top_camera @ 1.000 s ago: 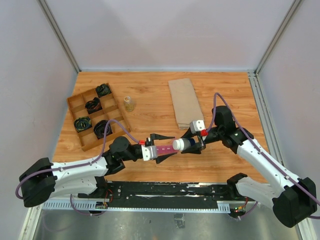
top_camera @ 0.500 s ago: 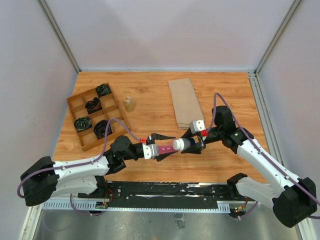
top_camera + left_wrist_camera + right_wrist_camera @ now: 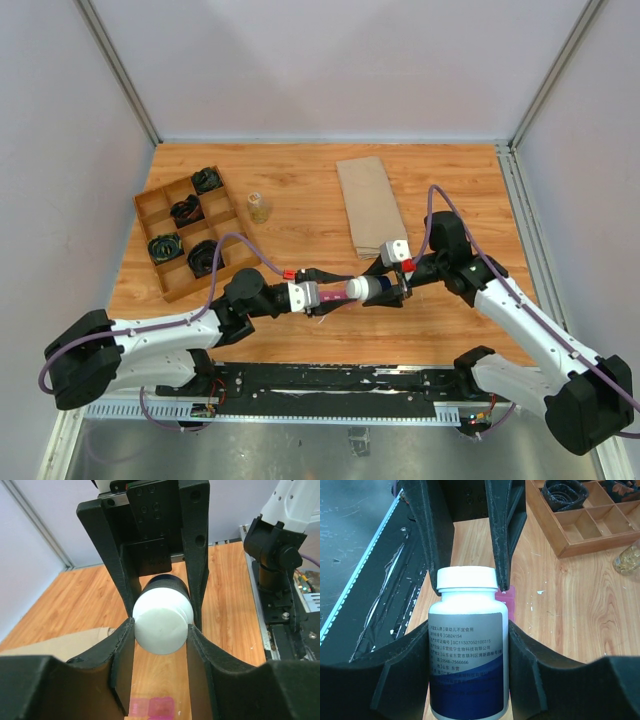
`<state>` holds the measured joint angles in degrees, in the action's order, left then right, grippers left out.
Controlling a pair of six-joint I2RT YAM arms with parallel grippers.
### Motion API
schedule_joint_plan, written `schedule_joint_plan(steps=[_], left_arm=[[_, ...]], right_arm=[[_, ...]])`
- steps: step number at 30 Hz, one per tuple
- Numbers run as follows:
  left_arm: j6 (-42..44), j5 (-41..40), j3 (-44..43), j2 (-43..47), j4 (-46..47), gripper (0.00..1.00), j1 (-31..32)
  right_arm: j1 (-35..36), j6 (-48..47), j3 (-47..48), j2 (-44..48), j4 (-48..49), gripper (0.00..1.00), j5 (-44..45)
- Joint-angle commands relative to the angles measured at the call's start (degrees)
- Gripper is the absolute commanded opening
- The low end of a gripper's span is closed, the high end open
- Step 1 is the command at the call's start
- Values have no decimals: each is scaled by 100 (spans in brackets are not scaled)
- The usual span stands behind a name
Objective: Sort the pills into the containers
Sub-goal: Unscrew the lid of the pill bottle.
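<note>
Wide view first: the table (image 3: 300, 180) carries a divided tray (image 3: 143, 212) at left and a flat brown packet (image 3: 368, 205) upper centre, both well away from the action. The 2 arms meet low in the centre of the frame, nose to nose.

Here's the change. 1 second ago the left gripper (image 3: 345, 290) stood wide either side of the bottle's end; now its jaws have pinched in, and the left wrist view shows both pads pressed against the white cap (image 3: 161, 627). The right gripper (image 3: 388, 290) hasn't budged: jaws clamped round the body of the bottle (image 3: 468, 645), holding it level above the wood, cap pointing at the left arm.

So the bottle is now gripped at both ends — body on the right, cap on the left. That reads as the set-up for unscrewing, and by my judgement the pills are still sealed inside, so no sorting has begun.

The containers (image 3: 151, 707) — the pink strip — lie flat on the table right under the meeting point, at the bottom edge of the left wrist view and peeping out behind the bottle in the right wrist view. Neither gripper touches them.
</note>
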<state>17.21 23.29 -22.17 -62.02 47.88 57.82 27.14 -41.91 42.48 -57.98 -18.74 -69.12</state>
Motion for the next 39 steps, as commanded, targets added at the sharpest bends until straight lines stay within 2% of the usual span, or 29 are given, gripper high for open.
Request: schedule_joint_plan(steps=[1,9,13,20,26,27,28,30,32,36,39], left_arm=[[-870,-9,-116,-69,564,0,-54],[-4022,-1124,-202,-398,795,0,-59],[-5621,-1696,-613,-537,-17,0,-52],[-6888,-2338,-829,-450,-602,0,-53],[-7211,-2348,-1097,-676,-840,0,-52],[-7228,-2322,-1108,-699,-834,3,-56],[-7223,-2293,-1121,-711,-833,11,-57],[-7196,-2195,-1138,-696,-824,40,-53],[-7131,-2092,-1135,-674,-815,59,-59],[-6960,-2015,-1074,-593,-820,78,-53],[-6739,-1926,-986,-509,-822,85,-53]], right_arm=[[-126,73,239,-45,-67,1,166],[-217,367,406,-325,-64,1,720],[-226,427,449,-422,-66,1,932],[-347,478,467,-494,-66,1,1033],[-448,502,468,-553,-67,1,964],[-458,501,469,-550,-65,1,951],[-463,500,464,-556,-68,1,949],[-464,506,472,-569,-66,1,930],[-459,513,469,-570,-66,1,902],[-466,518,476,-560,-69,1,882],[-481,525,485,-546,-84,0,852]])
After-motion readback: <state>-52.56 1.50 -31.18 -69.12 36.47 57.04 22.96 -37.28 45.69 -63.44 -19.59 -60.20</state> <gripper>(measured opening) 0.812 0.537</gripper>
